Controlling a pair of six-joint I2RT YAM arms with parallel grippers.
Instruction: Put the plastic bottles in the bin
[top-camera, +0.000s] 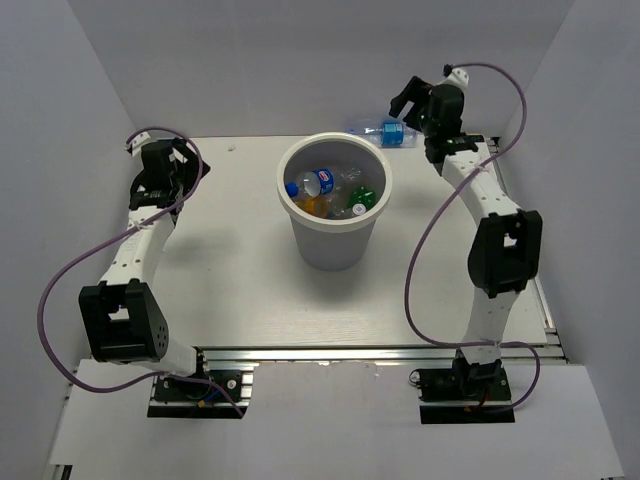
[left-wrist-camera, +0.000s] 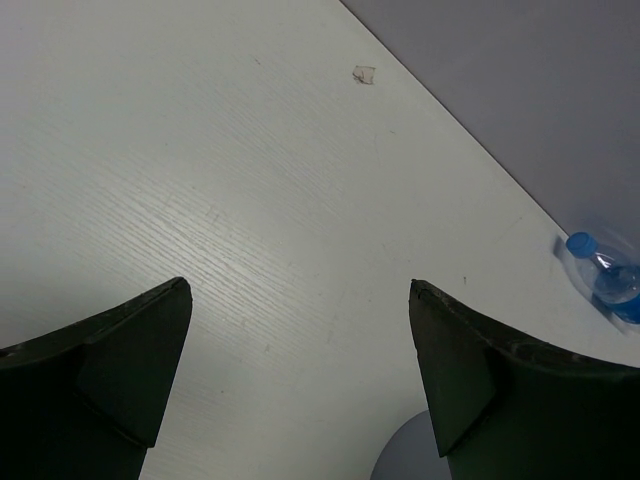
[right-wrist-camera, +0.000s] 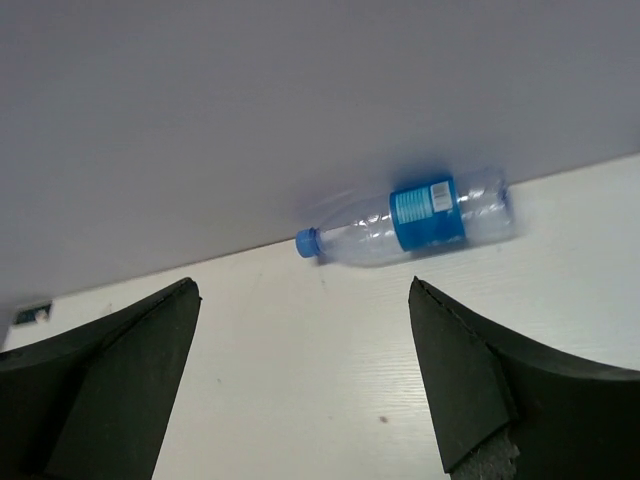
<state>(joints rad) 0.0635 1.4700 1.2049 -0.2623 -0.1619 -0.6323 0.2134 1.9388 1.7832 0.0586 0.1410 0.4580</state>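
One bottle (right-wrist-camera: 410, 222) lies against the far wall (right-wrist-camera: 300, 100). The right hand (right-wrist-camera: 300, 290), spread wide, must lower around it. The left hand (left-wrist-camera: 300, 295) gapes idle.

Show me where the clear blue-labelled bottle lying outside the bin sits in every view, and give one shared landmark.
Top external: the bottle lies at the far edge of the table, beyond and right of the bin.
Left wrist: the bottle is at the far right edge, only its cap end showing.
Right wrist: the bottle is upper centre, on its side, cap pointing left.
Shared landmark: the line where the table meets the back wall; the bottle lies along it.
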